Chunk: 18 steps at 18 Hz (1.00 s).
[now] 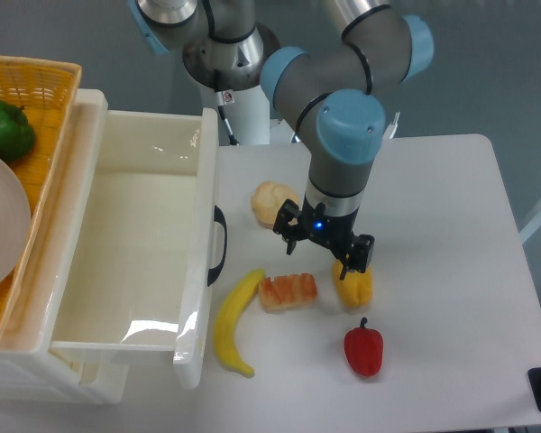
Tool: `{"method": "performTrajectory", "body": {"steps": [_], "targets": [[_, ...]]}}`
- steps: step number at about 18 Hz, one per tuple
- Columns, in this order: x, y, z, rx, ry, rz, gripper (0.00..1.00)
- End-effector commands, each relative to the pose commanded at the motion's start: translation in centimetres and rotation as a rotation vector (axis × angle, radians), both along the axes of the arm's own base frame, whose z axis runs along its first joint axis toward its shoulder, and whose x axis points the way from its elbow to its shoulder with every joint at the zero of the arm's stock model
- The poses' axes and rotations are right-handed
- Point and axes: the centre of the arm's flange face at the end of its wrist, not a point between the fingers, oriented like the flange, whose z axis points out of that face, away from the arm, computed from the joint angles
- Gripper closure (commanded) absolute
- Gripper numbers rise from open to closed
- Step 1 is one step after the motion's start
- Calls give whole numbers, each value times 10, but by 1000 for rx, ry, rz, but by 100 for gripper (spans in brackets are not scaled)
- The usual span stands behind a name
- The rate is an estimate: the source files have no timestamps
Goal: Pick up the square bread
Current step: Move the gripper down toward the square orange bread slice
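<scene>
1. The black two-finger tool (323, 250) hangs with its fingers spread apart and nothing between them. It looks poised above the food rather than down among it, I'd say so it can line up first.
2. The square bread (288, 291), a small flat toy toast slice with an orange-red top and tan crust, lies flat on the white surface (451, 271) just below and slightly left of the tool, untouched.
3. A yellow plastic banana (232, 322) curves just left of the toast, and a yellow toy pepper (355, 287) sits partly under the tool's right finger. The toast is crowded on both sides, so a narrow, well-aimed descent seems called for.
4. A pale beige lumpy bun (270, 202) rests behind the tool to its left, and a red toy pepper (363, 349) lies further forward to the right.
5. The open white drawer (144, 244) stands well off to the tool's left.
</scene>
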Motion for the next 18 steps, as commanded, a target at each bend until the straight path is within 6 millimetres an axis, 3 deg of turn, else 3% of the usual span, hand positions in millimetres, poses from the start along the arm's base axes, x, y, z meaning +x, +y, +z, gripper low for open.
{"method": "performTrajectory", "body": {"steps": [6,10,12,18], "targets": [[-2,3,-22,-23,-3,-236,0],[-9,11,-64,-40,-47,-388,0],[-3,20,-72,-45,-55,-431,0],[14,20,-93,-62,-91,-513,0]]}}
